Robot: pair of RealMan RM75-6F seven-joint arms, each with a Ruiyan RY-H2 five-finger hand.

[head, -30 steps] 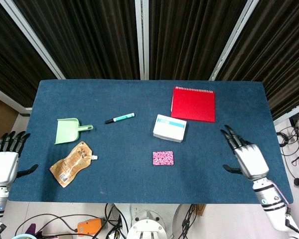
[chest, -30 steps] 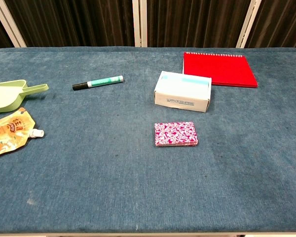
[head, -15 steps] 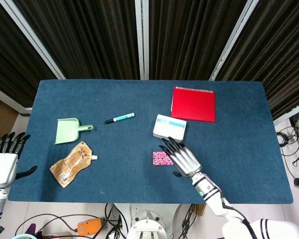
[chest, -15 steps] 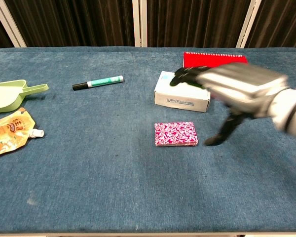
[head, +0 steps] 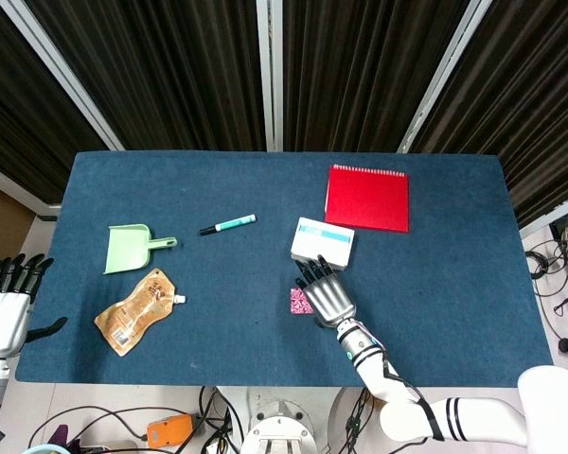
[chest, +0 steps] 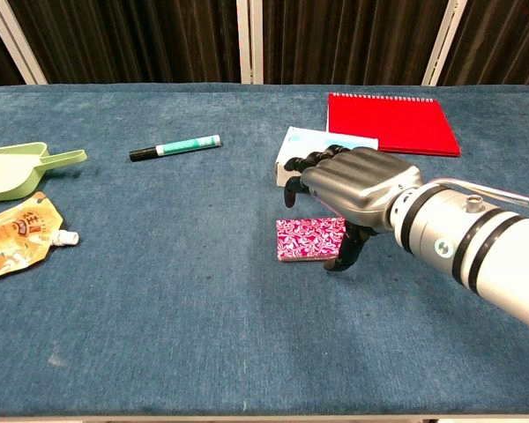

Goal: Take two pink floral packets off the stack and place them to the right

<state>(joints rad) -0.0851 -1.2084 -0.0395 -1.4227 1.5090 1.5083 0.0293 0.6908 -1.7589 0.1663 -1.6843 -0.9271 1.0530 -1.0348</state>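
- Right hand (chest: 357, 185) is palm-down at table level, mid-table, fingers (chest: 301, 162) spreading forward, thumb pointing down, holding nothing.
- Left hand (head: 2, 307) is hanging off the table's left edge, fingers apart.

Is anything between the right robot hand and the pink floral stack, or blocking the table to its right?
Nothing visible. The right robot hand is down at the pink floral packets; the table right of them looks bare.

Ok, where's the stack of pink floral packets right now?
In both views the stack of pink floral packets lies mid-table just in front of the white box, partly under the right hand.
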